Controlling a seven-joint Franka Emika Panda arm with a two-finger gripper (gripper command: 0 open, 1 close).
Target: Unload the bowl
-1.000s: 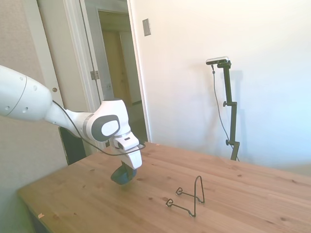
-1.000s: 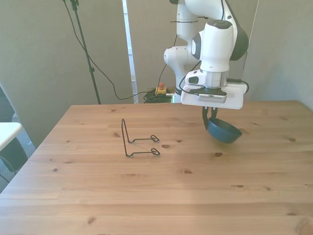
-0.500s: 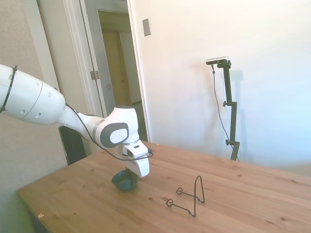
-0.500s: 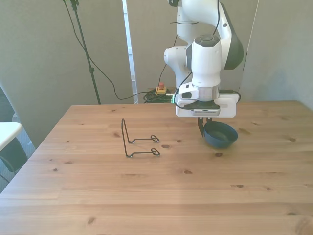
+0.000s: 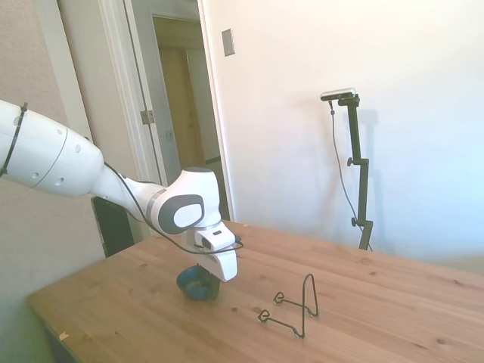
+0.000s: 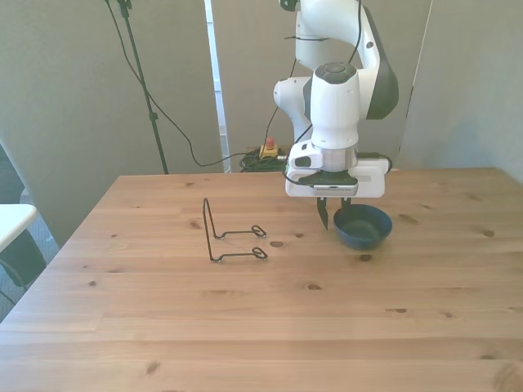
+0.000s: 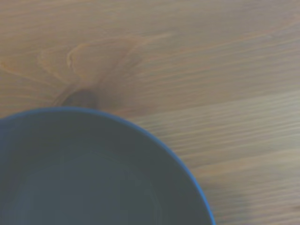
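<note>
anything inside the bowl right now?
The bowl sits upright on the table. Its visible interior looks empty in the wrist view. The gripper is at its rim, on the front view's left; that view's near wall hides part of the bottom.

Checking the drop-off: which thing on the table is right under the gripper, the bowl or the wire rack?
The teal-blue bowl. It sits upright directly below the gripper, while the black wire rack stands apart, toward the front view's left.

A black wire rack (image 6: 229, 234) stands upright on the wooden table (image 6: 245, 327), nothing in it.
</note>
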